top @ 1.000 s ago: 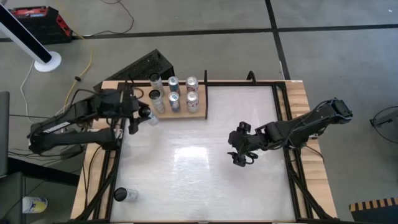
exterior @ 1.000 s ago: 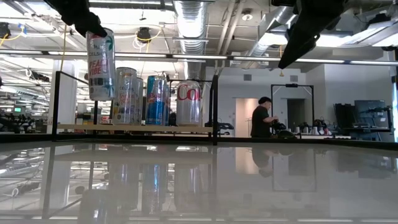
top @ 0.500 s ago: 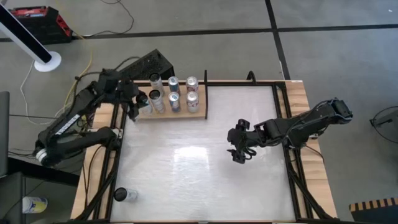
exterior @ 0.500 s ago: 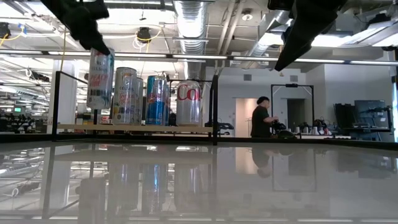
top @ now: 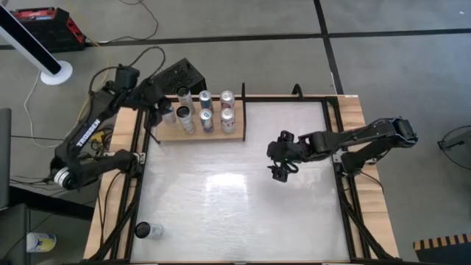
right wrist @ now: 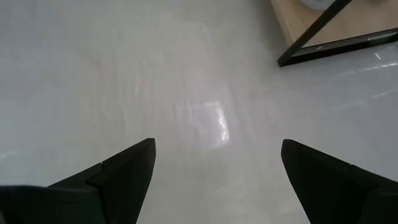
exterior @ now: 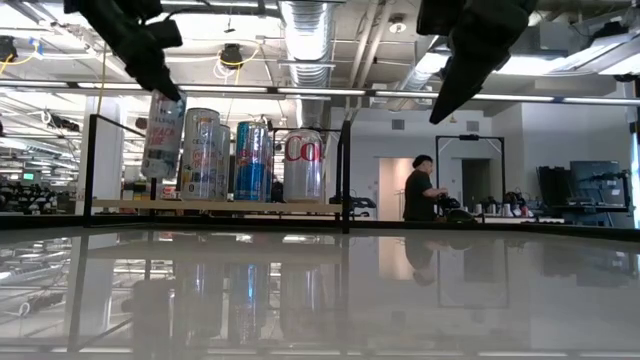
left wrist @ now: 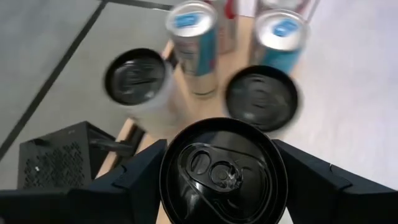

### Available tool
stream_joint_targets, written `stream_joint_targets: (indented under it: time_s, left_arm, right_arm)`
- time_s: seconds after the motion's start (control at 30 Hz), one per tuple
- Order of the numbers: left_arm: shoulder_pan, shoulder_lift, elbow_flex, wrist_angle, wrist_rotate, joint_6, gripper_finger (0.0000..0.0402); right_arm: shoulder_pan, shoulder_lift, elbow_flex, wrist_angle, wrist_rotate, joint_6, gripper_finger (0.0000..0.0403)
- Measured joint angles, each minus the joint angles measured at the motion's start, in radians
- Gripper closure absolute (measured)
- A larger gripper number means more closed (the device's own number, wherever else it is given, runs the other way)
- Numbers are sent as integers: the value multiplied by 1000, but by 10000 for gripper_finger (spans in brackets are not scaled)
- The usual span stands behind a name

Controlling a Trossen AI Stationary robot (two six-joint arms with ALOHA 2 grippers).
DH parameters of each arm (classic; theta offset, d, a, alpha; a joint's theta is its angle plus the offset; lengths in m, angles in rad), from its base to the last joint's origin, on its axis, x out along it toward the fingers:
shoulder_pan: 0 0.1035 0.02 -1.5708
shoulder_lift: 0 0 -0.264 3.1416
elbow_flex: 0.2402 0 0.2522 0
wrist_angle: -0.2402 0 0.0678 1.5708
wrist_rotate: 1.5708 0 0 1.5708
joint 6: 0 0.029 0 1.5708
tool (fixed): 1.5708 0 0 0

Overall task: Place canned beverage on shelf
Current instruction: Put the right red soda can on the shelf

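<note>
Six cans already stand on the shelf (top: 197,134) at the far left of the white surface (top: 235,206): a black-topped can (left wrist: 261,98) and another black-topped can (left wrist: 135,76) nearest the arriving one, two blue-topped cans (left wrist: 193,37) behind them, and two silver cans with red lettering (exterior: 304,165) at the right end, all crowding the free corner. A black perforated box (top: 175,76) sits on the floor just beyond the shelf, and a lone black-topped can (top: 143,230) waits at the near left corner of the surface. Far back in the room a person (exterior: 418,188) stands at a bench. The left pincer (top: 163,112) is clamped on the sides of the canned beverage (left wrist: 222,176), holding it from above, slightly tilted, over the left end of the shelf (in the low view it hangs just left of the row, its base close to the shelf board). The right pincer (top: 280,158) hovers over the middle of the surface, fingers (right wrist: 106,177) spread wide and holding nothing.
</note>
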Motion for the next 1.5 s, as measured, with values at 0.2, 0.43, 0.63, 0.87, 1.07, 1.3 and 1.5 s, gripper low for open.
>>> stream_joint_targets:
  time_s: [0.2, 0.43, 0.63, 0.87, 1.07, 1.3, 1.5]
  left_arm:
    - [127, 97, 16, 43, 103, -9, 156]
    - [176, 138, 16, 99, 104, 17, 156]
    - [175, 152, 17, 168, 119, 16, 156]
    - [175, 152, 17, 135, 84, 36, 156]
    - [159, 153, 7, 127, 97, 22, 156]
    - [117, 151, -48, 103, 91, 62, 156]
    - [117, 144, -48, 101, 43, 69, 156]
  right_arm:
    - [-13, 0, 0, 0, -5, -41, 30]
    - [-13, 0, 0, -4, -10, -81, 30]
    - [-19, 0, 0, -18, -31, -84, 30]
    - [-33, 0, 0, -16, -52, -92, 30]
    - [-34, 0, 0, -13, -52, -92, 30]
    - [-30, 0, 0, -12, -52, -92, 30]
    - [-30, 0, 0, -11, -52, -91, 30]
